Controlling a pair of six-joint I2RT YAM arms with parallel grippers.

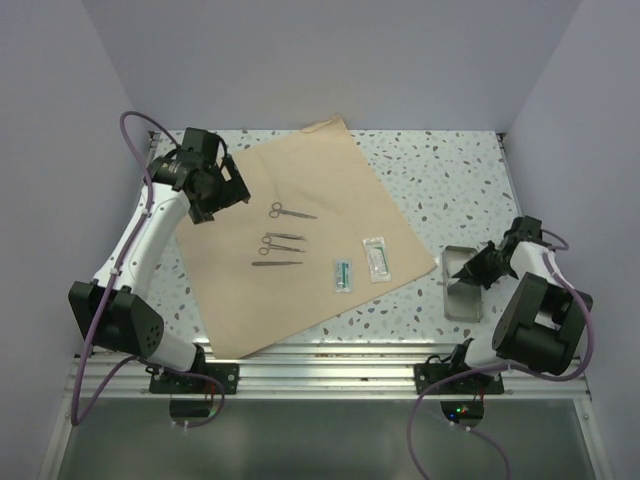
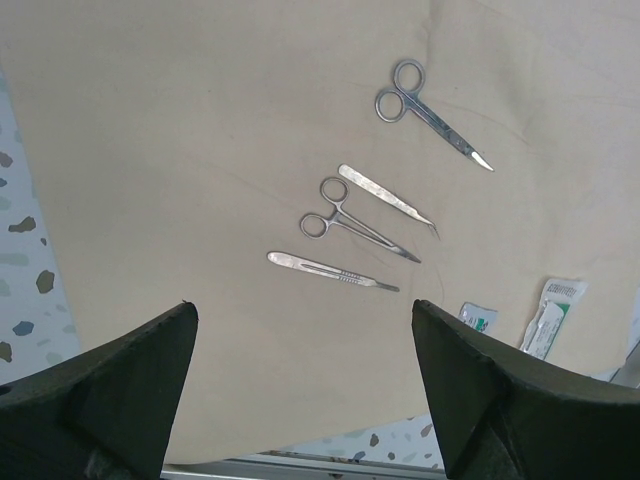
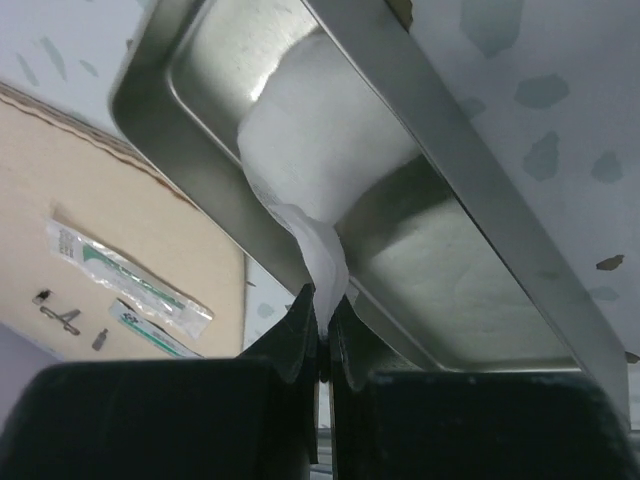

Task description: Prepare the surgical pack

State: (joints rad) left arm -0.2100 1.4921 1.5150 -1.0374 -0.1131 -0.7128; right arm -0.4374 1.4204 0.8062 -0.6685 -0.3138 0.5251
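The surgical pack (image 1: 300,170) is a wide, flat tan sheet spread on the table; it also fills the left wrist view (image 2: 180,130). On it lie scissors (image 1: 290,211), forceps (image 1: 282,240), a scalpel handle (image 1: 277,264) and two sealed packets (image 1: 343,274). My left gripper (image 1: 218,190) hovers open and empty over the sheet's far left part (image 2: 305,310). My right gripper (image 1: 470,270) is shut on a white gauze pad (image 3: 320,150) that lies in the metal tray (image 3: 470,160), pinching its near edge (image 3: 322,300).
The metal tray (image 1: 462,300) stands on the speckled table right of the sheet. The packets (image 3: 125,270) lie near the sheet's right edge, close to the tray. Walls close in the table on the left, the back and the right.
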